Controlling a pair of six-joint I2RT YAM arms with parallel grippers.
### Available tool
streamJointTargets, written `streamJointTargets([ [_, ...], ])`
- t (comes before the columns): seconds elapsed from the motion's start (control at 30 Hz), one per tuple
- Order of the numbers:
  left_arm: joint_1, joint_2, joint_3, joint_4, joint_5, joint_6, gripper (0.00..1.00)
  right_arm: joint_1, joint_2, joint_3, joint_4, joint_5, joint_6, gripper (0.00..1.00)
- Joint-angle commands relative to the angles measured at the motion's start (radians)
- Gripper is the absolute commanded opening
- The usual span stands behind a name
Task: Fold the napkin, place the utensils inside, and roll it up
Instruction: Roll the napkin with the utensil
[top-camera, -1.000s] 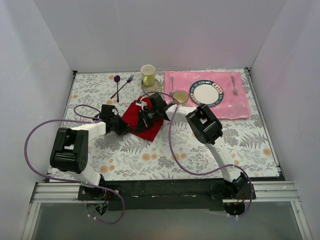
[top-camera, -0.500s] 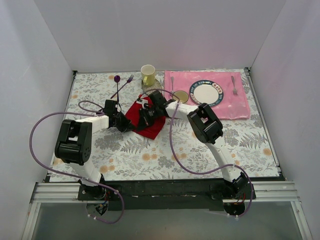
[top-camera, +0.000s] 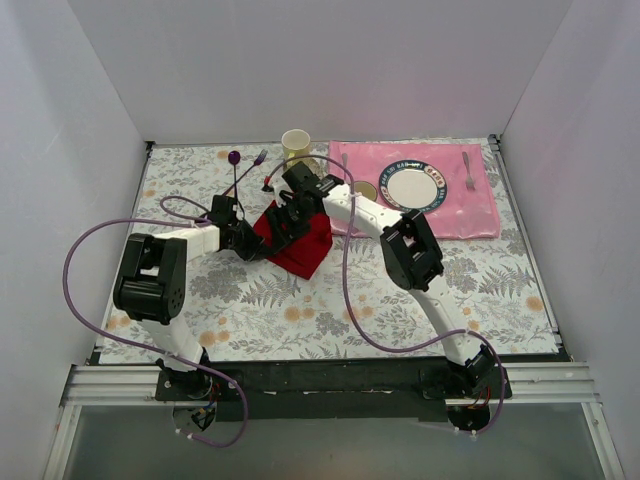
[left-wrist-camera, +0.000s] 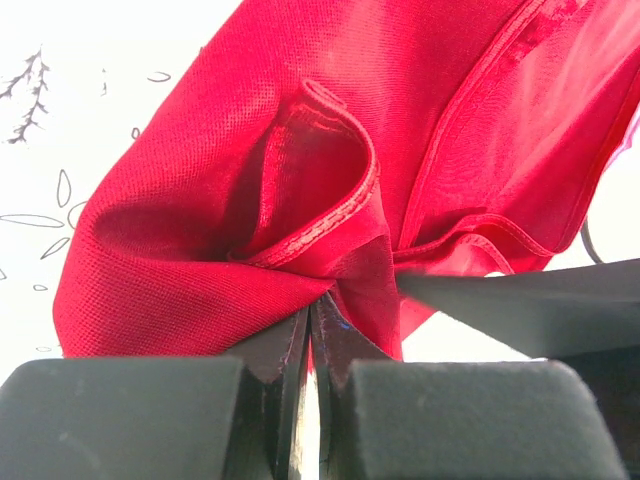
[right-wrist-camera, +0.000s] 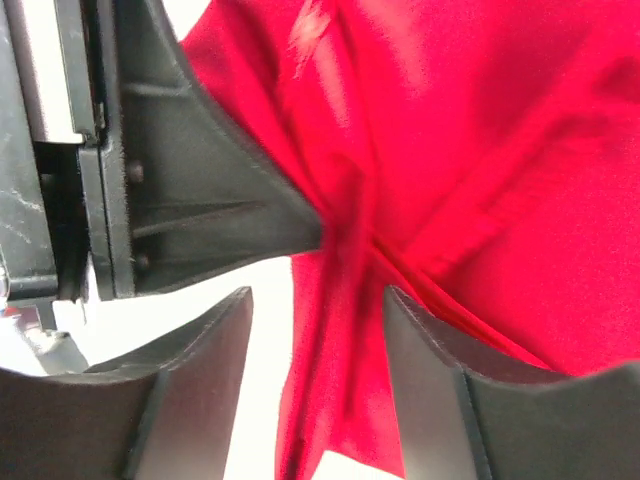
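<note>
PLACE-SETTING TRIAL: The red napkin (top-camera: 300, 245) was seen bunched into a raised heap on the floral-patterned table (top-camera: 480, 285), left of centre, just near of the yellow mug (top-camera: 295, 144) and left of the pink placemat (top-camera: 475, 215). The left gripper (left-wrist-camera: 312, 325) was pictured by its own wrist camera with its jaws pressed together, and a gathered fold of the hemmed cloth was pinched between them at the heap's left side. The right gripper (right-wrist-camera: 318, 330), positioned over the far side of the heap, was shown with its fingers spread. A loose strip of red fabric was framed in the gap between them and was not clamped; whether a finger was brushed by the cloth could not be told through the blur. The two grippers were caught close together, and one dark finger of the left was seen just beside the right gripper's opening. A blue-rimmed plate (top-camera: 412, 186) and a silver fork (top-camera: 468, 172) were seen lying on the placemat, well apart from the napkin. A purple spoon-and-fork pair (top-camera: 245, 170) was seen at the far left of the table.
</note>
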Motion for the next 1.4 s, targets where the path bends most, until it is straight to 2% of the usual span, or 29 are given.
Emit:
streamJointTargets([
  [0.0, -0.007, 0.072, -0.021, -0.087, -0.129, 0.058, 0.0, -0.013, -0.042, 0.074, -0.155, 0.188, -0.126, 0.64],
  [0.1, -0.007, 0.072, -0.02, -0.088, -0.126, 0.06, 0.0, 0.004, -0.115, 0.005, -0.143, 0.303, -0.198, 0.67],
  [0.33, -0.007, 0.083, 0.006, -0.113, -0.114, 0.074, 0.0, 0.155, -0.346, -0.302, 0.145, 0.552, -0.309, 0.7],
  [0.5, -0.007, 0.08, 0.012, -0.12, -0.109, 0.077, 0.0, 0.235, -0.407, -0.363, 0.213, 0.702, -0.364, 0.7],
  [0.6, -0.007, 0.082, 0.015, -0.123, -0.106, 0.078, 0.0, 0.265, -0.407, -0.38, 0.233, 0.66, -0.396, 0.68],
  [0.7, -0.007, 0.08, 0.017, -0.125, -0.106, 0.078, 0.0, 0.283, -0.383, -0.382, 0.235, 0.597, -0.406, 0.59],
  [0.73, -0.007, 0.08, 0.015, -0.125, -0.106, 0.078, 0.0, 0.283, -0.377, -0.382, 0.236, 0.581, -0.401, 0.51],
  [0.93, -0.007, 0.077, 0.015, -0.126, -0.106, 0.08, 0.0, 0.277, -0.335, -0.423, 0.282, 0.544, -0.379, 0.36],
  [1.37, -0.007, 0.077, 0.015, -0.131, -0.109, 0.084, 0.0, 0.222, -0.309, -0.486, 0.311, 0.546, -0.359, 0.36],
])
